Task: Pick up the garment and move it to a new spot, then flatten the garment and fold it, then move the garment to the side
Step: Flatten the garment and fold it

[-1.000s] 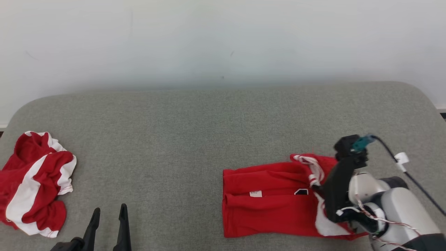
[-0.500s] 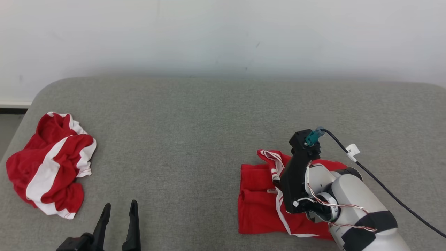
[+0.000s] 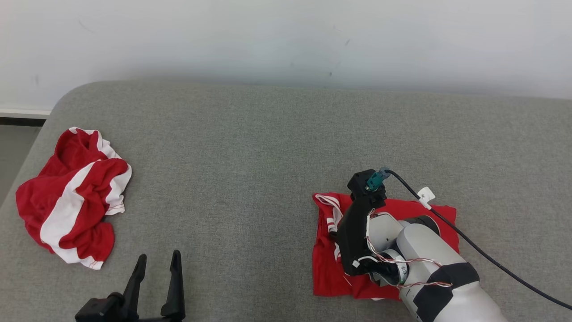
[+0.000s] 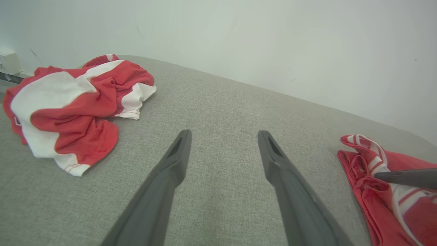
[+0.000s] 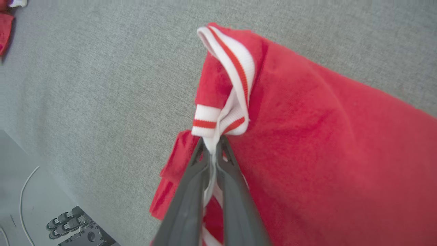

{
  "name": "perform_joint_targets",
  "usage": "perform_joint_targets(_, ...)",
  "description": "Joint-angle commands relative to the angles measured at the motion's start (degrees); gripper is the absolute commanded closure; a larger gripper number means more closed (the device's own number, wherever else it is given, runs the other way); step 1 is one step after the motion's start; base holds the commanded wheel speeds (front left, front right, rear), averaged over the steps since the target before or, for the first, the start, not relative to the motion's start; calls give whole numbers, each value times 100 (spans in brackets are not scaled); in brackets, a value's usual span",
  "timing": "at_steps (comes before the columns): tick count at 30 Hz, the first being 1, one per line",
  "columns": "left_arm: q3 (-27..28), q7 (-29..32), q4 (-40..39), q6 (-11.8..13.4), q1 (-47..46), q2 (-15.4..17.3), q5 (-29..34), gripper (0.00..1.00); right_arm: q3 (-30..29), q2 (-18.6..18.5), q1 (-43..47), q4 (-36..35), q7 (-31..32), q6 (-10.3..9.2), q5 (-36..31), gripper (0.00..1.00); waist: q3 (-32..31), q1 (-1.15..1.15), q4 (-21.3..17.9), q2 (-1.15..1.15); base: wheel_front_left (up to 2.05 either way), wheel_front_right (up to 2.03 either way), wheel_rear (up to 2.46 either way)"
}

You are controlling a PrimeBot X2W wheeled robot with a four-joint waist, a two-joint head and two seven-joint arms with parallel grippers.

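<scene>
1. The red shirt [image 3: 328,264] lies on the right side of the grey padded top [image 3: 250,156], close to the front edge. It looks partly folded, with some bunched cloth along its left edge.
2. A white band with red stripes [image 5: 235,68] sticks up at the far left corner of the shirt.
3. The right gripper [image 5: 212,143] has its two dark fingers pressed together on that striped band. It pinches the white cloth, and the band curls over just past the fingertips.
4. The pale right arm reaches across the shirt and hides much of its middle.
5. A black cable [image 3: 469,241] with a small white tag [image 3: 426,195] runs from the wrist out to the right.
6. The left gripper [image 3: 159,257] sits at the front left, well apart from the shirt. Its fingers are spread wide and nothing is between them.
7. A second red and white shirt [image 3: 71,201] lies crumpled in a heap on the far left of the top.
8. A plain white wall [image 3: 268,40] stands behind.
</scene>
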Motion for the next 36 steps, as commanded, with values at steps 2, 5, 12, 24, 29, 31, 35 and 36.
perform_joint_targets(2, -24, -2, -7, 26, -97, 1, -33, 0, 115, 38, -89, 71, -257, -14, 234, 0, 19, -1, -10, 0, 0, 0, 0)
perform_joint_targets(5, -17, -3, -10, 31, -75, 1, -38, 0, 267, 35, -136, 53, -517, -14, 527, 0, 9, -1, -52, 0, 0, 0, 0)
perform_joint_targets(12, 71, -2, 18, 19, -6, 2, 11, 0, 125, 27, -202, -289, -1505, -14, 1312, 0, -145, -1, -193, 0, 0, 0, 0)
perform_joint_targets(24, 413, -3, -125, 13, 106, 2, 15, 0, -246, -956, 963, -1314, -4532, -14, 457, 0, -574, -1, -746, 0, 0, 0, 0)
perform_joint_targets(29, 418, -3, -266, 138, 171, 4, 80, 0, -461, -1191, 1503, -1357, -5188, -14, -184, 0, -650, -1, -993, 0, 0, 0, 0)
perform_joint_targets(31, 426, -2, -281, 173, 165, 4, 87, 0, -639, -1190, 1685, -1351, -5298, -14, -371, 0, -691, -1, -1052, 0, 0, 0, 0)
perform_joint_targets(35, 440, -2, -289, 205, 204, 3, 134, 0, -970, -1103, 2042, -1415, -5391, -14, -643, 0, -789, -1, -1143, 0, 0, 0, 0)
perform_joint_targets(36, 442, -2, -304, 220, 250, 2, 153, 0, -1153, -1090, 2209, -1477, -5410, -14, -709, 0, -843, -1, -1177, 0, 0, 0, 0)
